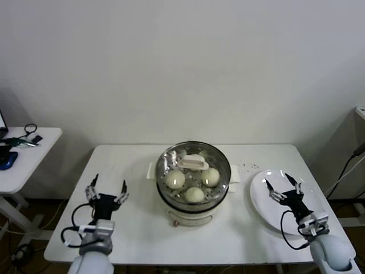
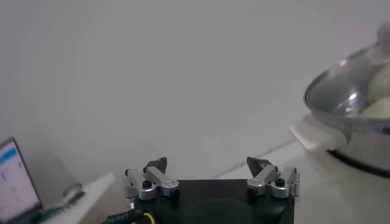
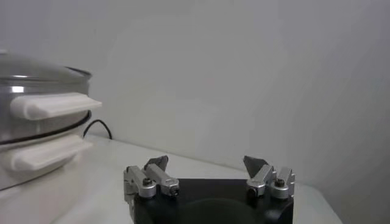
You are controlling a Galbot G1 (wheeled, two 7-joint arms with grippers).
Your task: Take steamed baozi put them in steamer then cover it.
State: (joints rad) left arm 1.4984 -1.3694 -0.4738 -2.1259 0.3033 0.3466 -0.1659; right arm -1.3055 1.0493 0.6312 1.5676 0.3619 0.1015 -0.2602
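Note:
The steamer (image 1: 191, 216) stands mid-table, a shiny pot on a cream base. A glass lid with a cream handle (image 1: 194, 163) lies on top of it. Through the glass I see three steamed baozi (image 1: 175, 180), pale and round, on the tray. My left gripper (image 1: 109, 182) hovers open and empty over the table left of the steamer. My right gripper (image 1: 278, 181) hovers open and empty over a white plate (image 1: 259, 206) at the right. The left wrist view shows the left gripper (image 2: 207, 163) and the steamer (image 2: 359, 146) beyond; the right wrist view shows the right gripper (image 3: 206, 161) and the steamer (image 3: 36, 131).
A small white side table (image 1: 34, 157) with cables and gadgets stands off to the left. A dark cable (image 1: 348, 165) hangs at the far right. The white wall runs behind the table, and a few dark specks (image 1: 246, 167) lie near the plate.

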